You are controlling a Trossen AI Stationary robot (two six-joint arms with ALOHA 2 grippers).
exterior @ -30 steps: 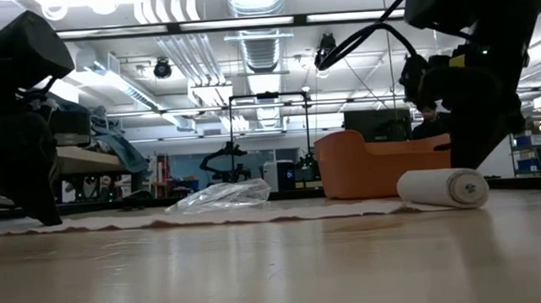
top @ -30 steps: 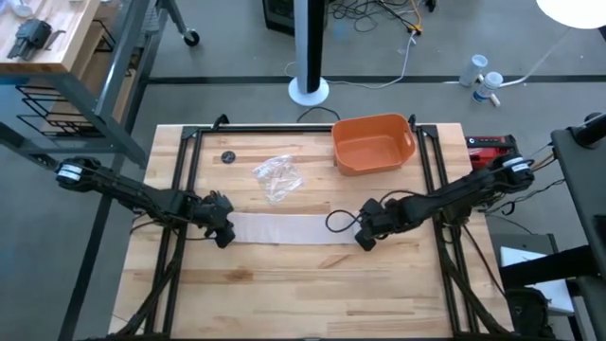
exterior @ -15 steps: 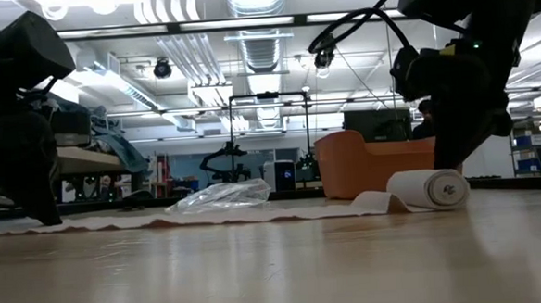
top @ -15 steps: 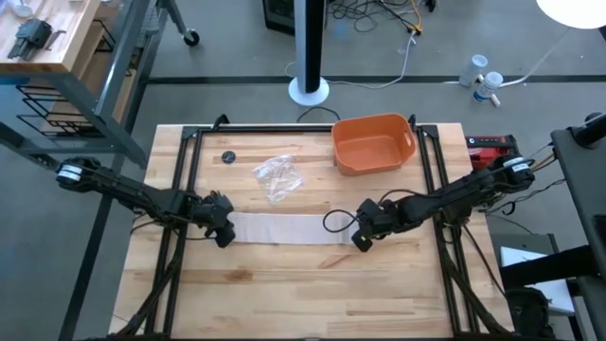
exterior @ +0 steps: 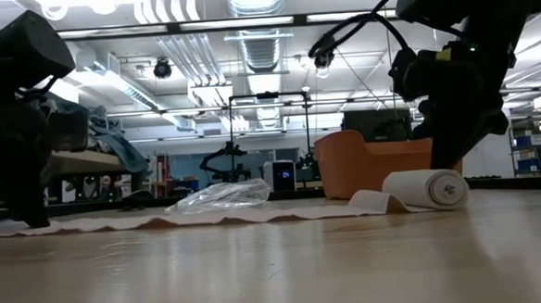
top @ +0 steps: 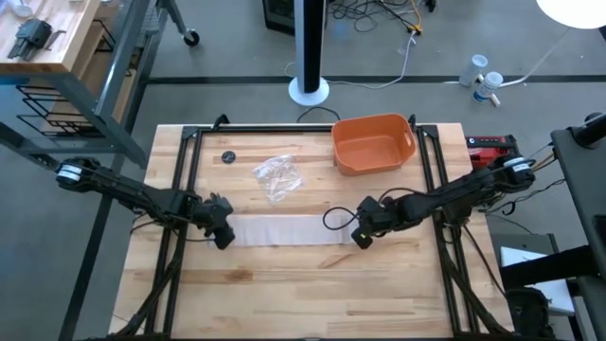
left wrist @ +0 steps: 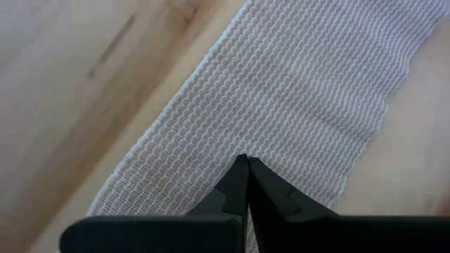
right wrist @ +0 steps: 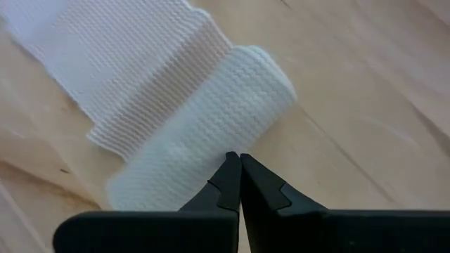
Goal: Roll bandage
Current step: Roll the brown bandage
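The off-white bandage (top: pixel 284 229) lies flat across the middle of the table. Its rolled end (exterior: pixel 430 188) rests on its side at the strip's right end. A small raised fold (exterior: pixel 370 200) stands just left of the roll. My left gripper (top: pixel 222 237) is shut, its tips down on the strip's left end (left wrist: pixel 295 84). My right gripper (top: pixel 360 237) is shut and stands over the roll (right wrist: pixel 211 119), on its right side. My left gripper presses its shut fingertips (left wrist: pixel 242 169) down on the flat strip near its left end (left wrist: pixel 232 147). It slants steeply down from above. The strip lies in one layer on the table under them. My right gripper sets its shut fingertips (right wrist: pixel 235 165) against the roll's curved side (right wrist: pixel 221 144), about midway along it. It comes slanting down from the table's right. The roll rests on the table.
An orange tub (top: pixel 373 142) stands at the far side, right of centre. A crumpled clear wrapper (top: pixel 276 176) lies behind the strip, with a small black disc (top: pixel 227 157) to its left. Black frame rails (top: pixel 185 189) run along both table sides. Bare wood lies nearer the front.
My right gripper has nudged the roll a little toward the table's left. The strip just ahead of the roll has lifted into a small fold. My left gripper has turned slightly at the wrist and stays down on the strip's left end.
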